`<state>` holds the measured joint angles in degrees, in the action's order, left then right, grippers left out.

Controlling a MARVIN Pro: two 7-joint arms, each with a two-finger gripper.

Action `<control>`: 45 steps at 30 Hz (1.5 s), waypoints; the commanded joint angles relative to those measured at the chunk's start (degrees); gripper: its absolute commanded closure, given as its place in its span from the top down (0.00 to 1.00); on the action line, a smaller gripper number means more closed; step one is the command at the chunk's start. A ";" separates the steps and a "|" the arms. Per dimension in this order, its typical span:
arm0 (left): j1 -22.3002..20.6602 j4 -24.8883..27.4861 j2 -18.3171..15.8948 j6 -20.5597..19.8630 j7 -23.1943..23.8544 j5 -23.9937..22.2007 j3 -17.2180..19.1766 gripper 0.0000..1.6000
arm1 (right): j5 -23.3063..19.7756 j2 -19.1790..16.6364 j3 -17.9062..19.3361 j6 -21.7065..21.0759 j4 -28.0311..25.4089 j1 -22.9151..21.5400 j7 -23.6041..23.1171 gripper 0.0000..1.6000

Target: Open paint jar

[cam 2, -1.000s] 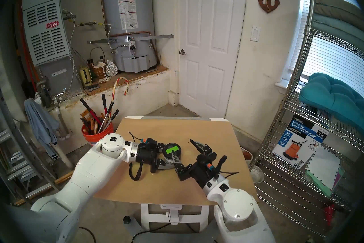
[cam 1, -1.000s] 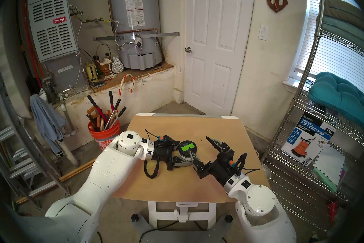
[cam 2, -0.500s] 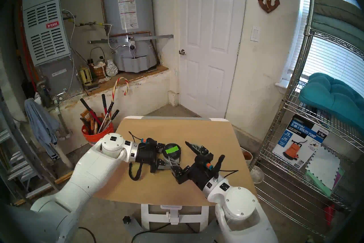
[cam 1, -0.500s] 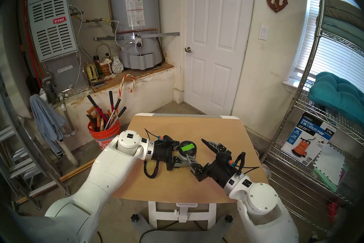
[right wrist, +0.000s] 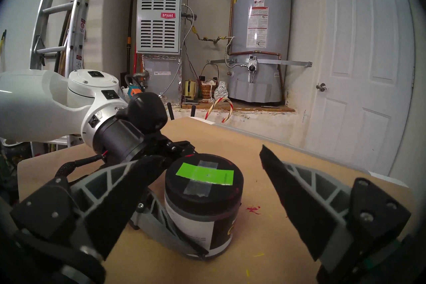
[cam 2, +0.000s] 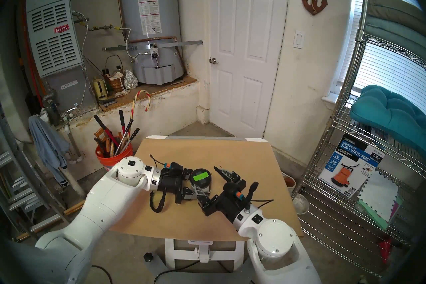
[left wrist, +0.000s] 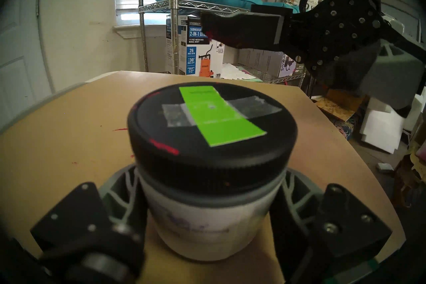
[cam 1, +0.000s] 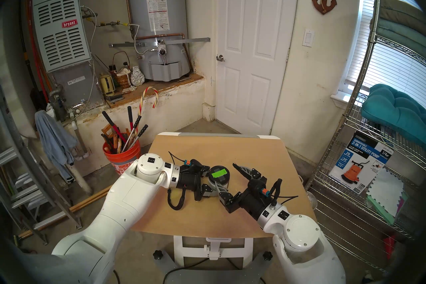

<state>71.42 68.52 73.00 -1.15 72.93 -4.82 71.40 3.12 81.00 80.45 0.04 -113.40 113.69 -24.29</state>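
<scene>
The paint jar (cam 1: 219, 175) (left wrist: 208, 219) stands upright on the brown table (cam 1: 207, 214), its white-grey label under a black lid (right wrist: 204, 181) that bears grey tape and a green rectangle. My left gripper (cam 1: 211, 181) is shut on the jar's body below the lid, one finger on each side. From the right, my right gripper (cam 1: 224, 173) (right wrist: 211, 154) hovers open just above lid height. Its two fingers flank the lid in the right wrist view and touch nothing. The lid sits on the jar.
An orange bucket (cam 1: 122, 158) full of tools stands on the floor off the table's left edge. A wire shelf (cam 1: 368, 173) with a pump box is close on the right. Small red paint marks (right wrist: 253, 210) dot the table beside the jar.
My right gripper has moved left, closer over the jar, still open. The left gripper and the jar have hardly moved.
</scene>
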 commanded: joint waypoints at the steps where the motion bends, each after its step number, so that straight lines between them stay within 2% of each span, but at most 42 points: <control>1: 0.09 0.89 0.17 -0.08 0.05 -0.24 0.09 0.00 | -0.19 0.86 -0.58 0.97 -0.25 -1.28 0.19 1.00; 25: 0.20 1.27 0.21 -1.24 0.82 -0.53 0.46 0.00 | -0.27 0.67 -1.28 0.43 -0.03 -1.30 -0.16 1.00; 45: 0.23 1.26 0.34 -1.27 0.96 -0.34 0.65 0.00 | 4.10 3.23 -4.57 2.63 4.91 -3.65 3.43 1.00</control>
<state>71.91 69.13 73.14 -2.68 73.90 -4.99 71.96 6.52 82.41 77.19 1.48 -108.63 111.73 -22.11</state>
